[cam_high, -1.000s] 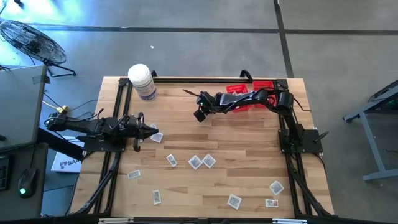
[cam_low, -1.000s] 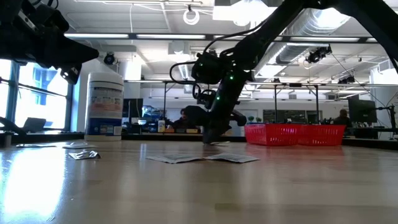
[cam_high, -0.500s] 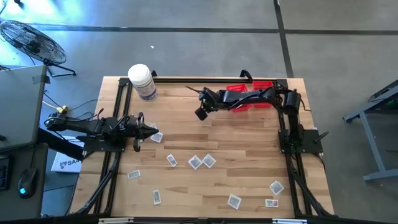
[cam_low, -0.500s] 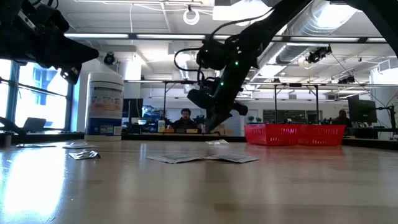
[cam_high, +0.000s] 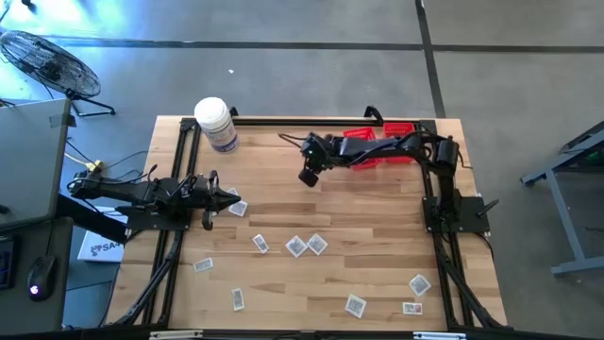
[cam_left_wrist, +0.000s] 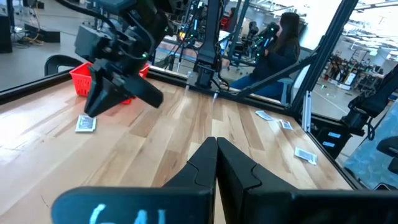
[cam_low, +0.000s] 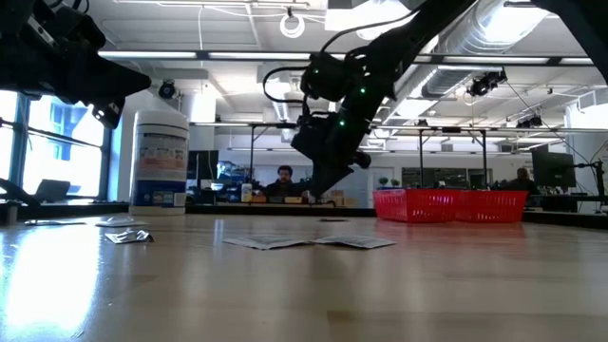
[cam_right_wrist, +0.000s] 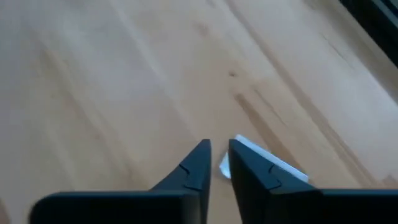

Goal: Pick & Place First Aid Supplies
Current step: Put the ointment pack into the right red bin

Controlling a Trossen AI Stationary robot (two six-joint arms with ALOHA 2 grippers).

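- You are looking at an early stage of the job: ten first aid packets (cam_high: 297, 246) are lying loose on the wood, all but one well away from the red baskets (cam_high: 377, 149), towards the side of the table opposite them.
- You are not seeing any packet inside the red baskets; the right arm is covering part of them from above, so you cannot tell for sure.
- The right gripper (cam_high: 306, 176) is hovering above the table just beside the red baskets, on their bottle-ward side, with its fingers standing slightly apart and nothing between them.
- One packet (cam_left_wrist: 85, 123) is lying flat on the wood directly under that gripper, near the red baskets but outside them, so this one is probably waiting to be gripped.
- That packet is looking nearly square, so its long axis is hard to call; in the right wrist view its visible edge (cam_right_wrist: 267, 163) is running slantwise across the wood grain and skewed to the line of the fingers.
- The left gripper (cam_high: 226, 197) is waiting well apart from the red baskets, fingers pressed together on nothing, with a packet (cam_high: 236, 208) just beside its tip.
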